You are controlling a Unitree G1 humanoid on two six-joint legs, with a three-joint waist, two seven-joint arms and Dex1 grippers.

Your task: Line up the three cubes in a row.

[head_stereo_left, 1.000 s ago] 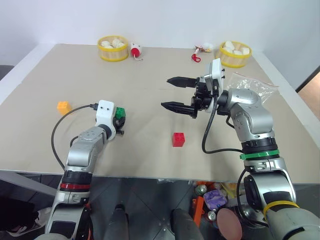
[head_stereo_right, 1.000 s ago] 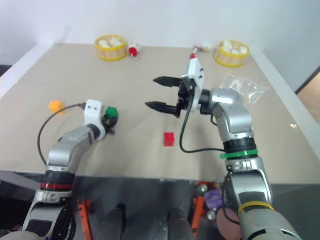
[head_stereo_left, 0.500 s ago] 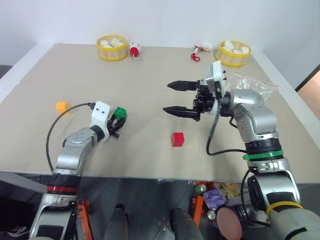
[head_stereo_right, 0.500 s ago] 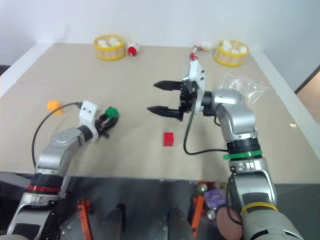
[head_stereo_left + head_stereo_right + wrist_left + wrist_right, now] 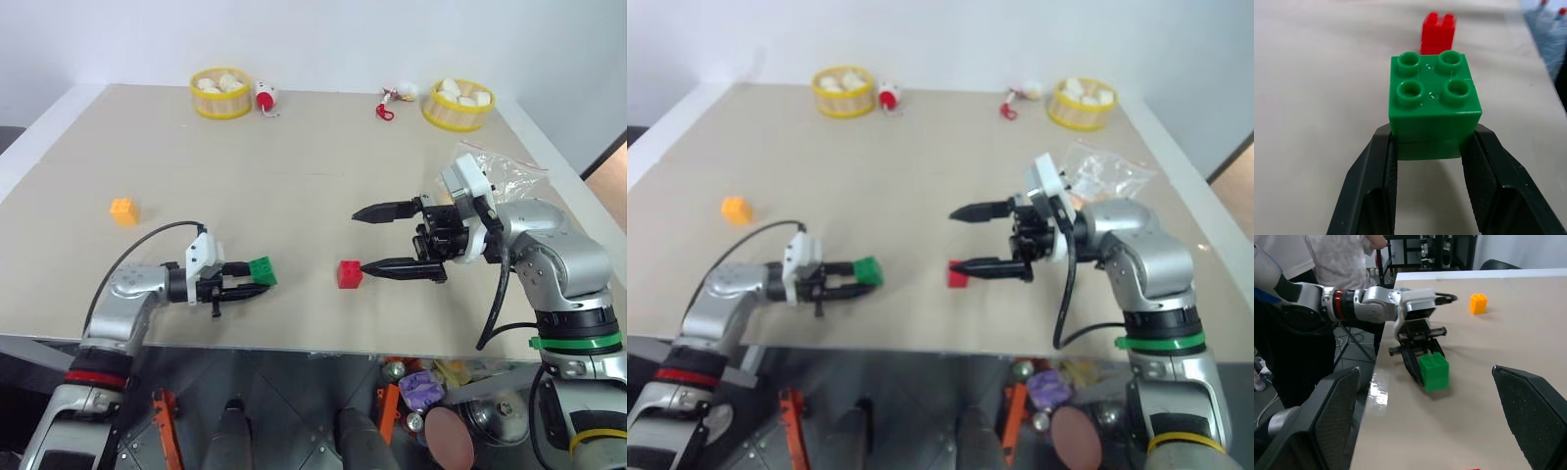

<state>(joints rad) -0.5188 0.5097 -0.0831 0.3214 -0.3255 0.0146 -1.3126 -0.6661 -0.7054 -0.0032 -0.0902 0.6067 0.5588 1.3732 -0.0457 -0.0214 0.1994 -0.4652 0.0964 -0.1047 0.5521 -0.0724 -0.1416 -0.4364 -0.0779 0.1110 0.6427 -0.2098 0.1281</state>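
Note:
My left gripper (image 5: 253, 280) is shut on the green cube (image 5: 262, 270), held studs up just above the table near the front edge and pointing right. The red cube (image 5: 350, 274) sits on the table a short way right of it and also shows beyond the green cube (image 5: 1432, 103) as the red cube (image 5: 1437, 32) in the left wrist view. Far left lies the orange-yellow cube (image 5: 123, 211). My right gripper (image 5: 361, 242) is open and points left, its lower fingertip close beside the red cube; contact is unclear.
Two yellow baskets (image 5: 220, 94) (image 5: 458, 105) and small red-and-white toys (image 5: 265, 97) (image 5: 390, 101) line the far edge. A clear plastic bag (image 5: 502, 166) lies behind my right arm. A person (image 5: 1337, 259) stands beyond the table in the right wrist view.
My left gripper swung round to point right and drew back toward the front edge with the green cube. The right gripper pulled back and to the right, sinking beside the red cube.

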